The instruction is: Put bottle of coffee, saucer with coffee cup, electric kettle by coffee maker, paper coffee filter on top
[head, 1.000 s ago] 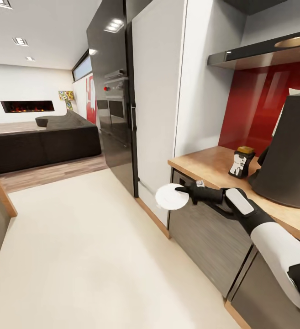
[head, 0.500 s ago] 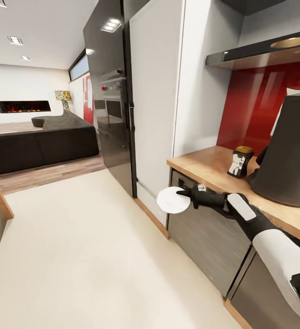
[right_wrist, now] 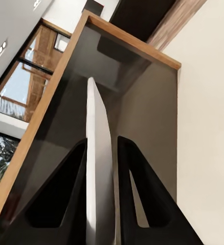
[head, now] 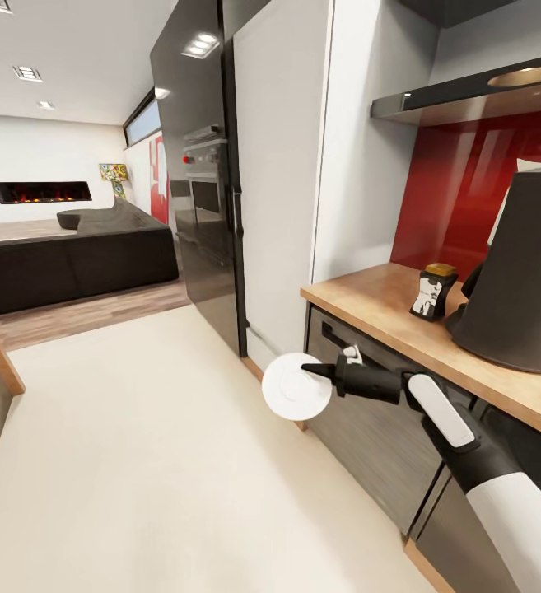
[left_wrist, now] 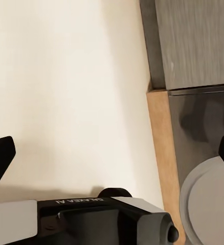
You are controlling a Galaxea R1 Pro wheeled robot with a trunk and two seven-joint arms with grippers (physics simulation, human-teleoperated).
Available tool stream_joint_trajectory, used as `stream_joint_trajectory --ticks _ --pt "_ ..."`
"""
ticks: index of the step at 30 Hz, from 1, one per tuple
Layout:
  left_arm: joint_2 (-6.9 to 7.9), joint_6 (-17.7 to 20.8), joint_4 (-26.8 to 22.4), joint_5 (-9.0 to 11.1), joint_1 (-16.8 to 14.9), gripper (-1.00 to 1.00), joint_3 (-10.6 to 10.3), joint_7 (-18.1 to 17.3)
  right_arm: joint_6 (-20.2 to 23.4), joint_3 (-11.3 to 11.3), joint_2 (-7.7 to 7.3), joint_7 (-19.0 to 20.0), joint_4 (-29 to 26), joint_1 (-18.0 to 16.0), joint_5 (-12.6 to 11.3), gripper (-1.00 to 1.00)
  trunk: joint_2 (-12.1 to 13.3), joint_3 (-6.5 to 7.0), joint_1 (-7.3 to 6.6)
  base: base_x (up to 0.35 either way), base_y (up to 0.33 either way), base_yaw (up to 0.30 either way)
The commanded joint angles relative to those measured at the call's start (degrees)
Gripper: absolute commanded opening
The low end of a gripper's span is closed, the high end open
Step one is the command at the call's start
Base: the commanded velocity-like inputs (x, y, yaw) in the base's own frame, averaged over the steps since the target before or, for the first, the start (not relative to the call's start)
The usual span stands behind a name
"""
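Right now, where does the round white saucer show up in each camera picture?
Head view: the round white saucer hangs low of centre, pinched by the right pincer in front of the grey cabinet front.
Left wrist view: the saucer shows at the lower right, looking grey.
Right wrist view: the saucer stands edge-on between the two black fingers.
Shared landmark: the cream floor.

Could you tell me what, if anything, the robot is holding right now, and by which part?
The right gripper holds the white saucer by its rim, jaws closed on either face of the edge. The left gripper is open, holding nothing.
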Motion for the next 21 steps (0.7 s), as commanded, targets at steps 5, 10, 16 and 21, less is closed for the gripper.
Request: stream_joint_trajectory --ticks 5,10,16,21 --pt "0.01 -0.3 0.0 0.4 0.0 1.0 -0.5 0.0 0.1 -0.2 -0.3 0.6 -0.2 0.7 0.2 -1.0 0.0 -0.05 -0.01 0.0 0.0 0.0" --pt "0.01 -0.3 0.0 0.4 0.0 1.0 -0.5 0.1 0.2 -1.9 -1.4 0.7 -0.2 1.1 0.2 -1.0 0.0 -0.05 -0.01 0.0 0.0 0.0" --pt "0.01 -0.3 0.0 0.4 0.0 1.0 -0.5 0.1 0.2 -2.4 -2.6 0.8 -0.2 1.2 0.2 -1.0 0.0 -0.05 -0.01 0.0 0.0 -0.056" --pt "0.01 -0.3 0.0 0.4 0.0 1.0 -0.5 0.1 0.2 -2.3 -2.77 0.8 -0.1 1.2 0.2 -1.0 0.0 -0.05 -0.01 0.0 0.0 -0.146"
